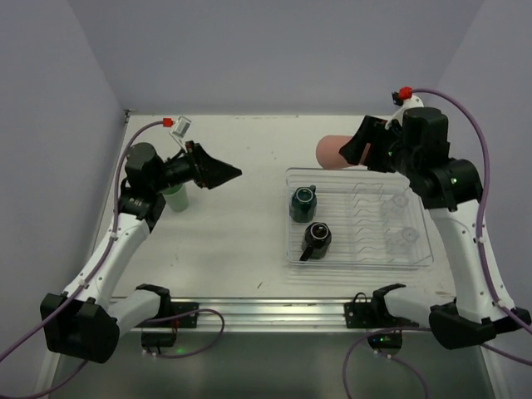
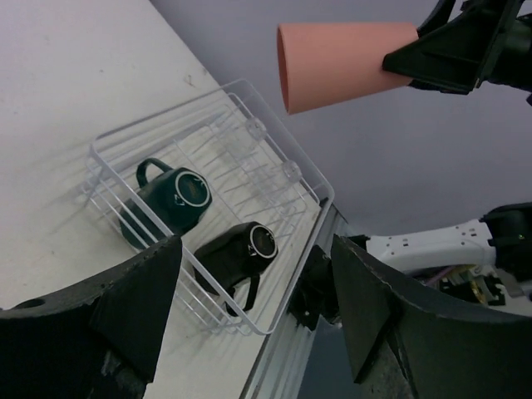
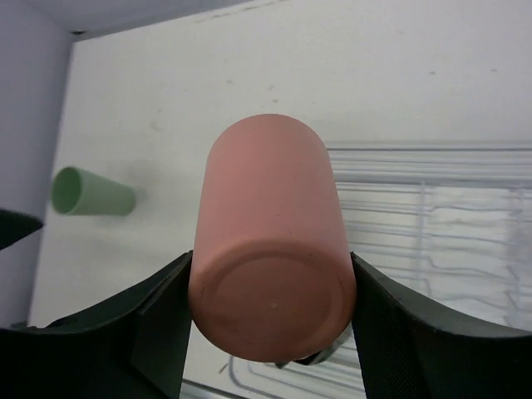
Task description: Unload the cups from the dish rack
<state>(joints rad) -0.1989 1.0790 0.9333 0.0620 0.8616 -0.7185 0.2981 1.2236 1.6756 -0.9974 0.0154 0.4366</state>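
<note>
The rack (image 1: pixel 357 263) lies on the table (image 1: pixel 249 166), right of centre in the top view; in its left end the upper mug (image 1: pixel 302 203) sits above the lower mug (image 1: pixel 317 239); the raised tumbler (image 1: pixel 331 151) hangs by its upper left corner; the other tumbler (image 1: pixel 175 198) is on the table, centre left

The left arm (image 1: pixel 116 241) runs from its base out to a low elbow at the near left, then climbs away from the near edge; its wrist is turned inward, so the left gripper (image 1: pixel 229 173) points right, roughly level. Its two dark fingers (image 2: pixel 125 307) stand well apart with nothing between them.

The right arm (image 1: pixel 465 249) mirrors this pose, with its elbow low at the near right and its forearm rising; its wrist bends left, with the right gripper (image 1: pixel 353 151) held high and aimed left. Its jaws are closed on the base end of a pink tumbler (image 3: pixel 270 216) lying sideways, one finger pressed on each flank.
</note>
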